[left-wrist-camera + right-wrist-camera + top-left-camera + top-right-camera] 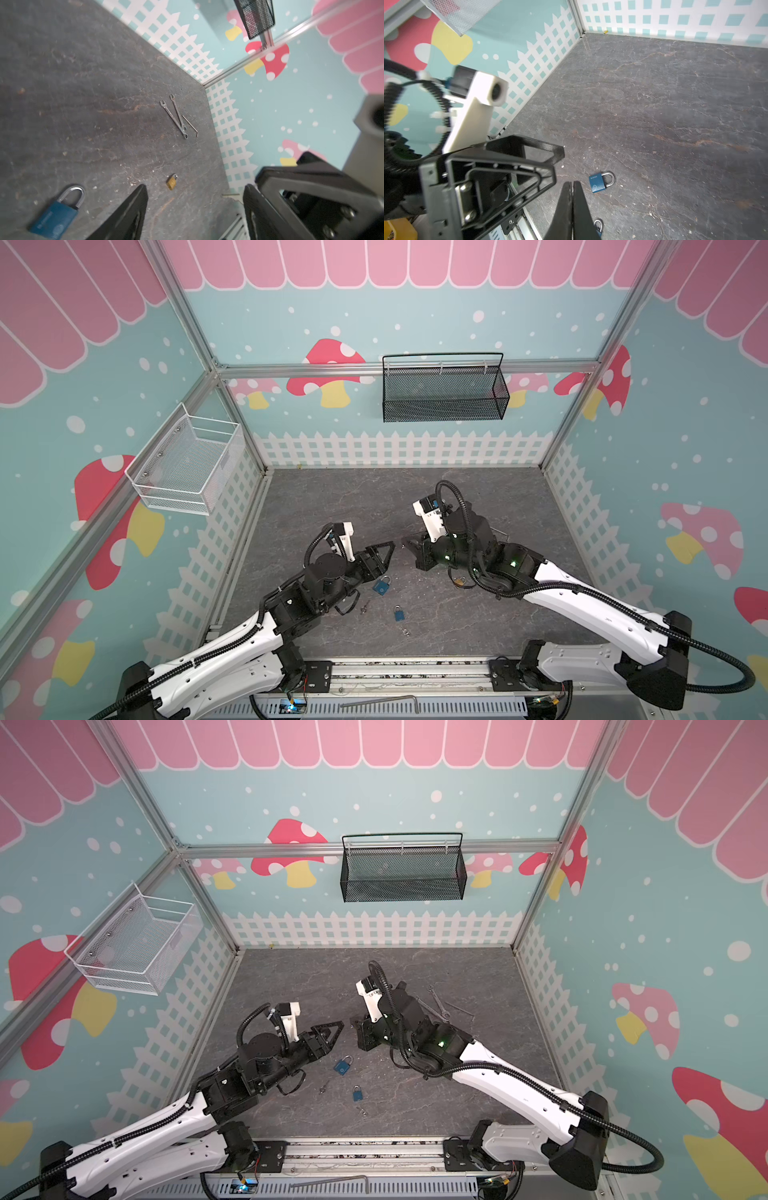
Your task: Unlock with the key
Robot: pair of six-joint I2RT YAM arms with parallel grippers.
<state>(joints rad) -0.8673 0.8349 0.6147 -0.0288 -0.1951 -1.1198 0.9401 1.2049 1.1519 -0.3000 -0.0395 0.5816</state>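
- Inspecting the dark grey stone-patterned tabletop (478, 497): found a large blue padlock with a steel shackle (382, 585) lying flat near the middle, shackle apparently seated, so judged locked.
- Found a smaller blue padlock (399, 614) nearer the front rail, apart from the large one, and a small brass padlock (172, 182) close by the right arm.
- Located a small silver key (365, 608) flat on the tabletop, just beside the left arm and near the large blue padlock, touching neither.
- Noted a second small metal piece (406, 630) past the smaller padlock, too small to identify as key or ring.
- Recorded the left tool (195, 187) raised off the tabletop, released, with jaws spread and nothing between them.
- Recorded the right tool (572, 187) clenched, fingers pressed flat together, pointing toward the left tool and close to it without touching. Cannot tell whether anything thin is pinched there.
- Noted two crossed steel spanners (176, 116) and a bent hex key (190, 124) well off toward the far right, outside the task.
- Judged as an early step: no key in any keyway, no padlock gripped.
- Calls next for the left tool to meet the right tool's fingertips in the air and close there, then steadying the padlock with its keyway exposed and aligning finely before turning.
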